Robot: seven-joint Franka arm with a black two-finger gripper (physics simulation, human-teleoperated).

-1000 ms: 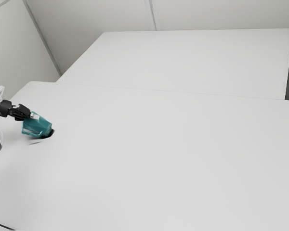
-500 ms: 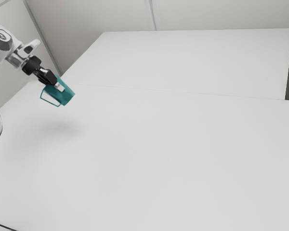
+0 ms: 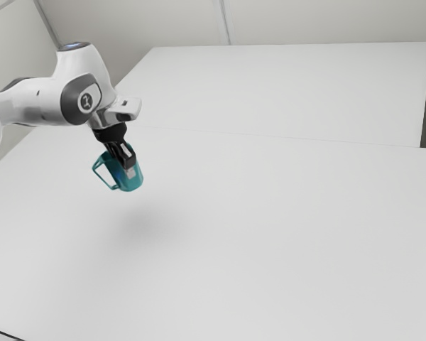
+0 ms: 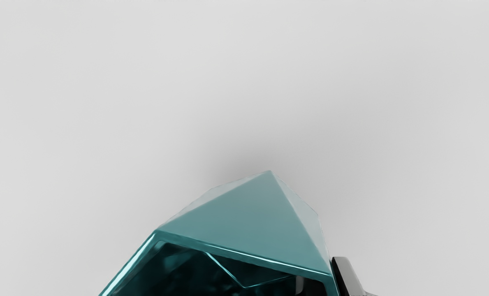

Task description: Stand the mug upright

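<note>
**Poster A:** So where's your mug (image 3: 126,180) right now, and is your claw (image 3: 128,169) actually holding it?

**Poster B:** Yep, looks like you've got it. It's up in the air around 9 o'clock from the middle of the exterior view, with a soft shadow (image 3: 140,224) on the bench (image 3: 270,227) well below, toward 6. Claw's clenched on the mug's wall near the mouth: you can see one finger (image 4: 347,276) against the outside in the wrist view, and the other seems to be inside, though that part's dark.

**Poster A:** Any reason you'd want it pinched like that?

**Poster B:** My guess: it leaves your base (image 3: 133,189) free to land first. Your handle (image 3: 103,178) sticks out toward 9, away from the fingers, so it shouldn't get in the way either.

**Poster A:** Is it upright enough for you, though?

**Poster B:** Nearly. The mouth leans toward 11 and the base points toward 5, so I'd call it mostly righted but not standing. You'd want to take out that last bit of lean, then lower it until the base sits flat. Let go while it's tilted and you could watch it rock or topple back over.
</note>
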